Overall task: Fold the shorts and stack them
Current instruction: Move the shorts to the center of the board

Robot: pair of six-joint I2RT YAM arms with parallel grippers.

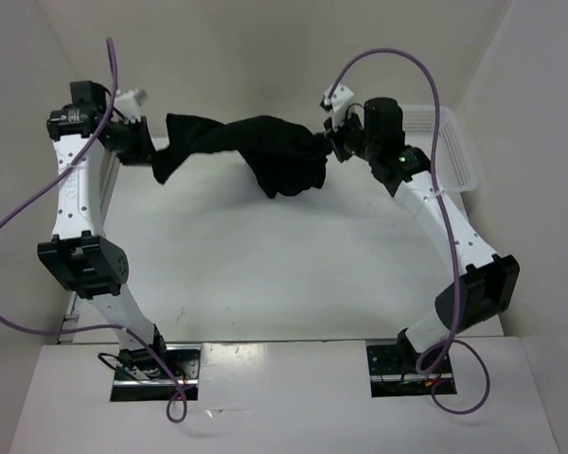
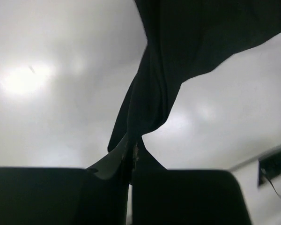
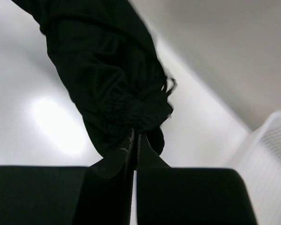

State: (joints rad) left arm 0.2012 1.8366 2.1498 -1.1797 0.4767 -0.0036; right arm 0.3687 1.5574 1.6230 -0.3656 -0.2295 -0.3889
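Shorts (image 1: 265, 151), black, one pair: strung twisted above the far half of the table (image 1: 265, 274) between left gripper (image 1: 140, 144) and right gripper (image 1: 329, 142). The full span shows only from overhead, where cloth hides the fingertips. The wrist views alone show each claw clenched on a bunched fabric edge, jaws nearly meeting. Drawstring indiscernible; white mesh basket (image 1: 457, 142) partly behind the right arm, blurred in the right wrist view.

All three views share the shorts (image 1: 282, 156): top camera far above, wrist cameras close at either end
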